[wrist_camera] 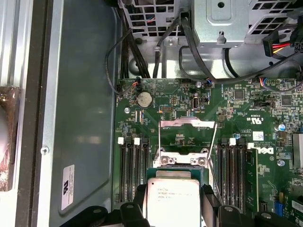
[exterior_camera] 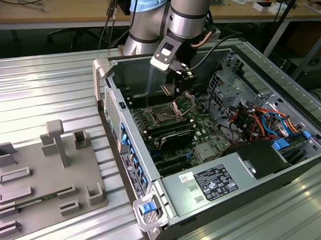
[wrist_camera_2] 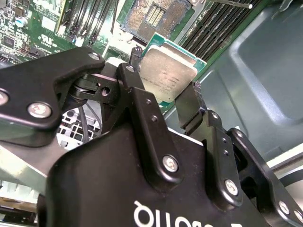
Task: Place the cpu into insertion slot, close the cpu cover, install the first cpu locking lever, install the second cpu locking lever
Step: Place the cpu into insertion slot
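My gripper [wrist_camera_2: 163, 80] is shut on the cpu [wrist_camera_2: 168, 75], a flat square chip with a silvery top, its two black fingers [wrist_camera_2: 142, 99] pressing opposite edges. In the first wrist view the cpu [wrist_camera: 173, 201] hangs above the motherboard, just short of the cpu cover [wrist_camera: 188, 124], which stands raised as a thin silver frame. A thin locking lever [wrist_camera: 212, 142] sticks up beside the cover. The insertion slot [wrist_camera_2: 156, 16] lies open with its pins bare. In the exterior view my gripper [exterior_camera: 181, 81] hovers inside the open computer case, above and slightly behind the insertion slot [exterior_camera: 163, 116] and the upright cover [exterior_camera: 185, 103].
Long black memory slots [wrist_camera: 132, 165] flank the socket on both sides. Cables and a drive cage [exterior_camera: 229, 89] crowd the case toward the exterior view's right, beside a grey power supply [exterior_camera: 212, 182]. A grey fixture plate [exterior_camera: 45, 180] lies on the ribbed table at the exterior view's left.
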`<state>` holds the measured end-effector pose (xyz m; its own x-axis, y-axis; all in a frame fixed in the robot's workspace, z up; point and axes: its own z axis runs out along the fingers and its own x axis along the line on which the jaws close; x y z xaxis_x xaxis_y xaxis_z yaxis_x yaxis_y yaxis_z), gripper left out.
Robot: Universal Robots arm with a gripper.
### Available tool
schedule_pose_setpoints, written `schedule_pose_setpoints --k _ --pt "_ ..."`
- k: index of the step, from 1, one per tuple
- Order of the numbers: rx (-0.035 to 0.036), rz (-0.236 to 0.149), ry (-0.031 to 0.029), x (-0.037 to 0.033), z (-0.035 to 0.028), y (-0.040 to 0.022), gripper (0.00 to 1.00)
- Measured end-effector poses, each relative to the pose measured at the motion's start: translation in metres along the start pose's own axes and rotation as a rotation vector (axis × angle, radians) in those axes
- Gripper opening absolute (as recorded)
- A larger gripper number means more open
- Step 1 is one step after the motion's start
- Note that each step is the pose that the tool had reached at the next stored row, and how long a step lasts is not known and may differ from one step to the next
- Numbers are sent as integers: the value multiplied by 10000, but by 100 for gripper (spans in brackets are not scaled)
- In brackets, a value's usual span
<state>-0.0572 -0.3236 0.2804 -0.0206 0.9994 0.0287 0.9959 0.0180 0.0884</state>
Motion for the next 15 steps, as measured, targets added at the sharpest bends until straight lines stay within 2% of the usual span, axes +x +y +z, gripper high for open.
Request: schedule_pose_setpoints --k 7,9,13,15 --pt "-3 0 2 0 8 0 55" --pt "2 2 -22 -1 30 -5 55" --pt "1 7 -35 -2 112 -45 55" --pt "2 8 -39 -4 183 -72 55"
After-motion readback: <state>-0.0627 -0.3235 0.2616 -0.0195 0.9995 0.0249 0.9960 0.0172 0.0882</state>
